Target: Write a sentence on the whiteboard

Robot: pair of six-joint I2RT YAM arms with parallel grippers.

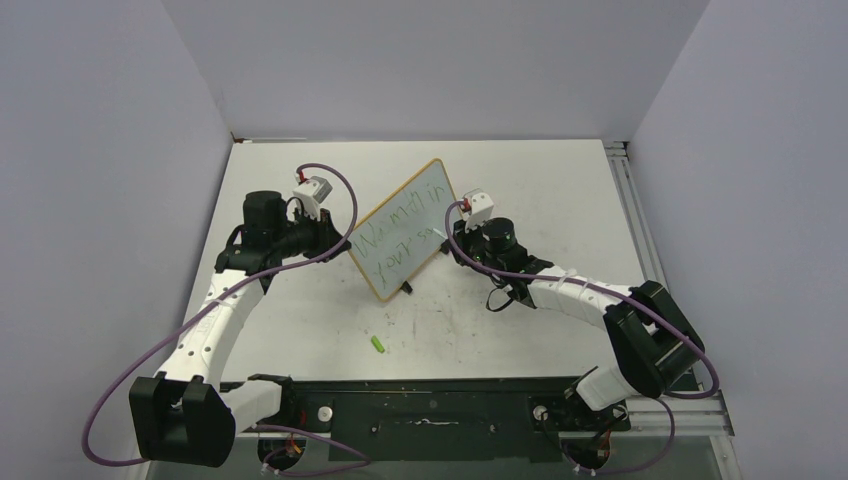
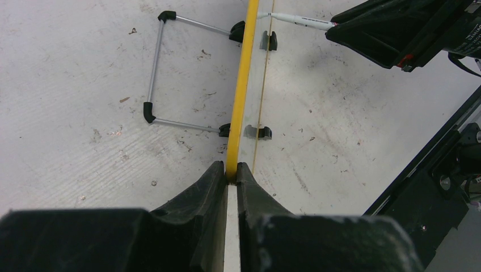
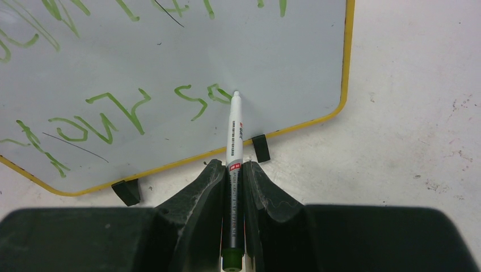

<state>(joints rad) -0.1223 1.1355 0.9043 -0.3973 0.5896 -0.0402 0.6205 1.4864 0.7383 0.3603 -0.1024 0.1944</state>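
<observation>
The whiteboard (image 1: 405, 232) stands tilted on the table's middle, yellow-framed, with black feet. My left gripper (image 1: 343, 243) is shut on its left edge; in the left wrist view the yellow frame (image 2: 243, 85) runs straight out from between the fingers (image 2: 231, 170). The sentence (image 1: 398, 238) is green handwriting in two lines, seen close up (image 3: 113, 113) in the right wrist view. My right gripper (image 3: 233, 167) is shut on a white marker (image 3: 235, 133) whose tip touches the board (image 3: 283, 56) just right of the lower line's last letters. That gripper (image 1: 452, 233) sits at the board's right side.
A small green marker cap (image 1: 378, 344) lies on the table in front of the board. The board's wire stand (image 2: 153, 68) props it from behind. A black rail (image 1: 430, 408) spans the near edge, and a metal rail (image 1: 632, 205) runs along the right.
</observation>
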